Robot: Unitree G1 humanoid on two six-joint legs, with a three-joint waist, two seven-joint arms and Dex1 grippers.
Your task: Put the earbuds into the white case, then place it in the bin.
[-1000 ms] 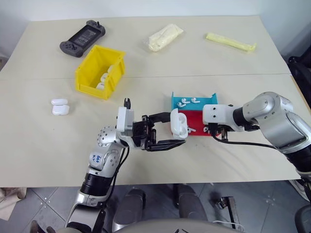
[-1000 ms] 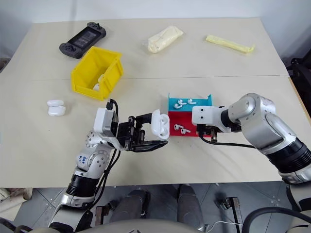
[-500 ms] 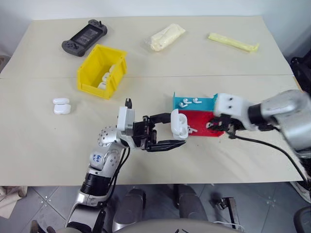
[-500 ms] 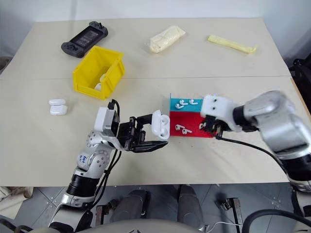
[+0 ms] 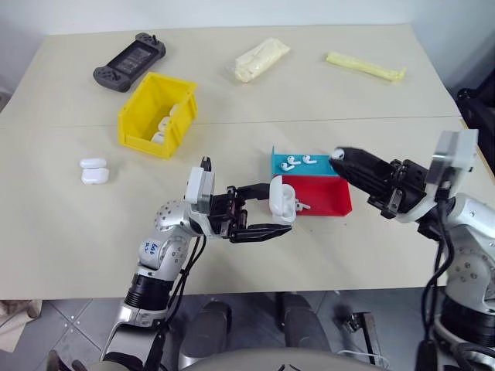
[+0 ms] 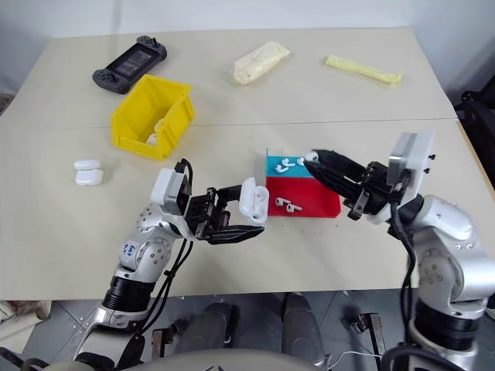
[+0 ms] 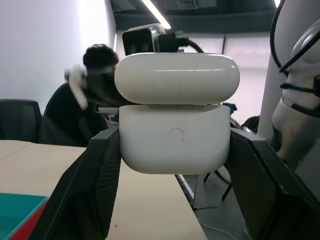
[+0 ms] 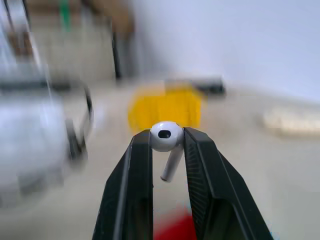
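My left gripper (image 5: 280,206) is shut on the white case (image 5: 281,199), holding it above the table in front of the trays with its lid flipped open; its black fingers (image 7: 95,175) clamp both sides of the case (image 7: 175,135). My right gripper (image 5: 339,155) points left over the trays, shut on one earbud (image 8: 167,136), whose stem hangs between the fingers (image 8: 137,175). More earbuds (image 5: 298,161) lie in the blue tray (image 5: 280,164), and two lie in the red tray (image 5: 329,197). The yellow bin (image 5: 141,141) stands at the left rear with white cases in it.
One closed white case lies on the table left of my left arm. A black game console (image 5: 130,62), a cream plastic packet (image 5: 263,59) and a yellow packet (image 5: 365,66) lie along the far edge. A person sits in the background of the left wrist view.
My right gripper has risen from the red tray with an earbud and swung round, and it points left toward the case. The left gripper with the case has stayed in place.
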